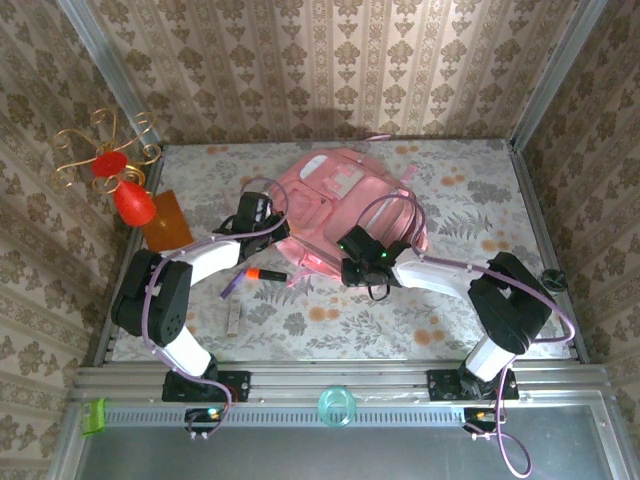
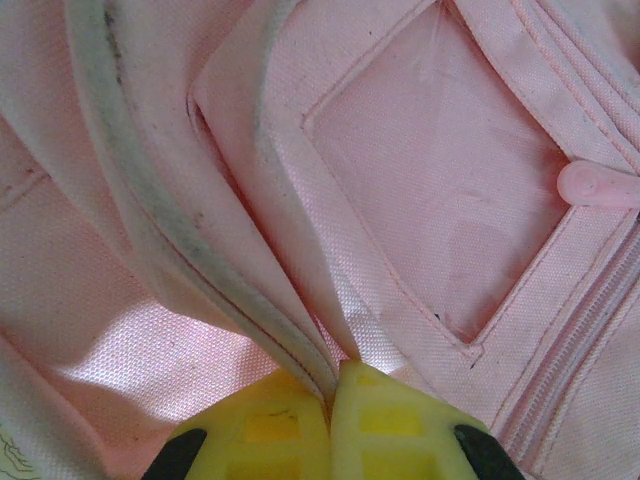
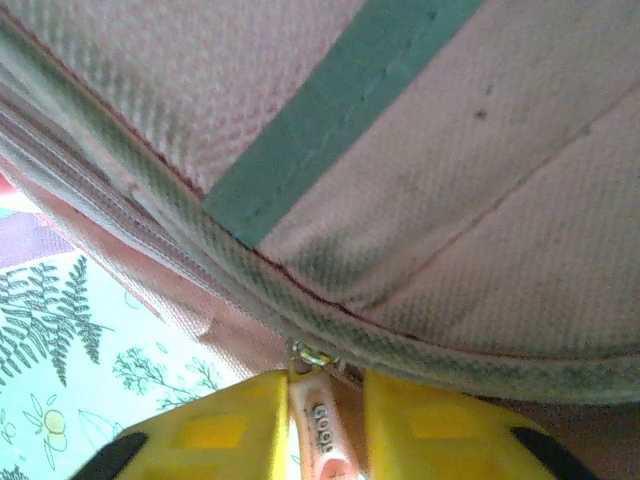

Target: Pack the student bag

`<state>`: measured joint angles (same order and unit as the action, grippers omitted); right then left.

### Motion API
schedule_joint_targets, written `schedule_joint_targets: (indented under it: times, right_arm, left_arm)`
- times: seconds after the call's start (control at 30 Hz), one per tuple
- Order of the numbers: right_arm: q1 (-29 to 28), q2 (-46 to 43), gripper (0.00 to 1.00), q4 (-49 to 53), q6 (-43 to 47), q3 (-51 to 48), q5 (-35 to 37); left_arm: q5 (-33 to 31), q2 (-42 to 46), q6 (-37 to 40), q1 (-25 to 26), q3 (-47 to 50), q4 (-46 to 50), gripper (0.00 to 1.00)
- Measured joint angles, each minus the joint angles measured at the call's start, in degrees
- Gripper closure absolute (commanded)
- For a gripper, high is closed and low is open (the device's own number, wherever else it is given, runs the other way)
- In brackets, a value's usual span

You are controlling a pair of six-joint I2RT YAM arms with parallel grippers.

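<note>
Cloth is being gripped: the student bag (image 1: 345, 190), lying far-centre on the table (image 1: 470, 300), is being held by its piped seam (image 2: 200, 250) in the fully closed left gripper (image 2: 330, 395), while its zipper pull (image 3: 320, 440) is sitting loosely in the partly open right gripper (image 3: 325, 415). If tugged off-line, the pull could be lost or cloth jammed.

We see a pink student bag (image 1: 335, 200) (its piping (image 2: 135, 170) greyed) on a pale tablecloth (image 1: 470, 200) printed with green ferns.
</note>
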<state>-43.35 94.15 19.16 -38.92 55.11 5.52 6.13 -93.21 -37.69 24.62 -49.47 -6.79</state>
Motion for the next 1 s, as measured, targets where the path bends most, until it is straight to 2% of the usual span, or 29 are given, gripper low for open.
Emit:
schedule_joint_targets:
  times: [0.17, 0.3, 0.67, 1.0]
  right_arm:
    - [-0.96, 0.72, 0.64, 0.44, 0.48, 0.00, 0.04]
    - [-1.31, 1.81, 0.67, 0.63, 1.36, 0.52, 0.26]
    - [-1.81, 4.37, 0.86, 3.85, 4.31, 3.37, 1.86]
    - [-1.07, 0.85, 1.00, 5.77, 6.08, 2.95, 1.16]
  left_arm:
    - [0.02, 0.00, 0.00, 0.00, 0.02, 0.02, 1.00]
    - [0.02, 0.00, 0.00, 0.00, 0.02, 0.02, 1.00]
    - [0.00, 0.00, 0.00, 0.00, 0.02, 0.02, 1.00]
    - [0.00, 0.00, 0.02, 0.00, 0.02, 0.00, 1.00]
